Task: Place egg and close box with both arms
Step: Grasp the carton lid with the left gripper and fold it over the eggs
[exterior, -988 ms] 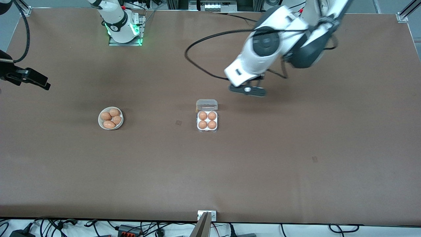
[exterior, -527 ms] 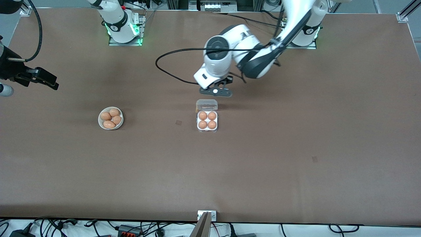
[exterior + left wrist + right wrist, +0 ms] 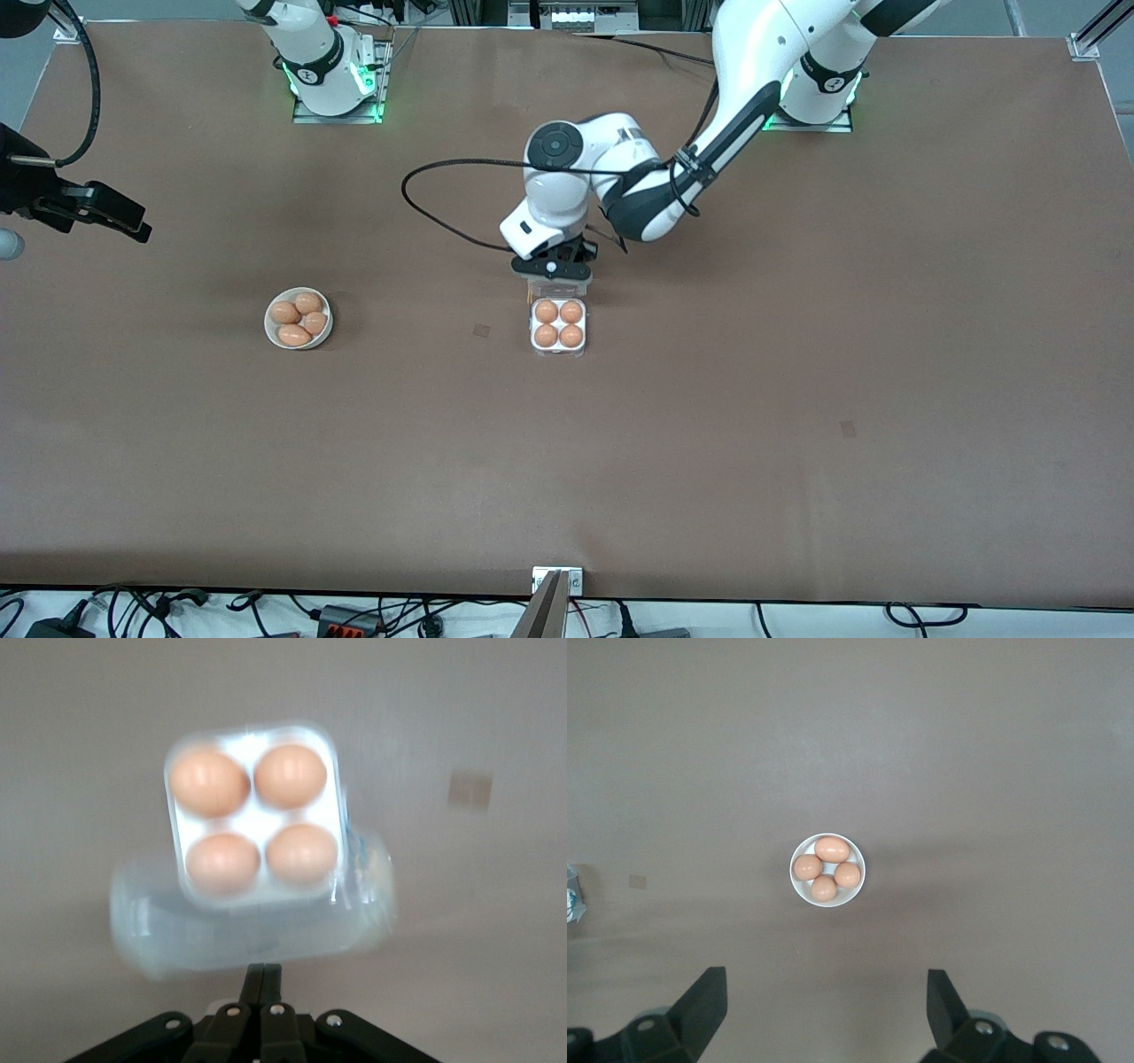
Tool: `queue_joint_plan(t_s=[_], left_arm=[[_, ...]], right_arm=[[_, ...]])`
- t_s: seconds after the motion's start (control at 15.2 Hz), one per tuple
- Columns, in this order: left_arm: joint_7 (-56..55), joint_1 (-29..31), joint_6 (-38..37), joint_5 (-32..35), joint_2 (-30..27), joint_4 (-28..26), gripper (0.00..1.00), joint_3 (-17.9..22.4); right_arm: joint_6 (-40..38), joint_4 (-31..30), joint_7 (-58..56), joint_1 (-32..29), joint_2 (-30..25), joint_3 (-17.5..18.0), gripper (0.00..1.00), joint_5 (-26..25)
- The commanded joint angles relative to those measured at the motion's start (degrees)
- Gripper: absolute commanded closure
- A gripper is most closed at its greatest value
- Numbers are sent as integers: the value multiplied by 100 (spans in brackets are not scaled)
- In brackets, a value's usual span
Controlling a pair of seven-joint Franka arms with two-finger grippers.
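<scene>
The white box (image 3: 558,330) sits mid-table with its clear lid (image 3: 534,288) open and lying flat on the side nearer the robots' bases. Every cup holds an orange-brown egg (image 3: 547,311). My left gripper (image 3: 553,268) is shut and empty, low over the lid. In the left wrist view its closed fingers (image 3: 264,979) point at the lid (image 3: 257,926) and the box (image 3: 252,811). My right gripper (image 3: 120,217) is open and empty, held high at the right arm's end of the table. Its wrist view (image 3: 826,992) looks down on the bowl.
A round white bowl (image 3: 268,330) with several more eggs (image 3: 299,320) stands toward the right arm's end of the table, and it also shows in the right wrist view (image 3: 796,884). A black cable (image 3: 425,208) loops from the left arm over the table.
My left arm has swung in from its own end of the table and come down; its gripper now hangs over the box's open lid. My right gripper has only shifted slightly.
</scene>
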Motion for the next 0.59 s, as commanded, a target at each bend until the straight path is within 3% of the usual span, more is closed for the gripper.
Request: queue_joint_plan(t_s=[0.0, 0.26, 0.53], left_arm=[[-27, 8, 371, 442, 64, 152, 99, 144], [-71, 157, 101, 417, -111, 170, 99, 110], [26, 192, -1681, 408, -559, 213, 99, -40]], right_arm=[[54, -42, 64, -28, -32, 9, 0, 103], [46, -25, 28, -37, 118, 9, 0, 86], [54, -25, 29, -37, 118, 9, 0, 86]])
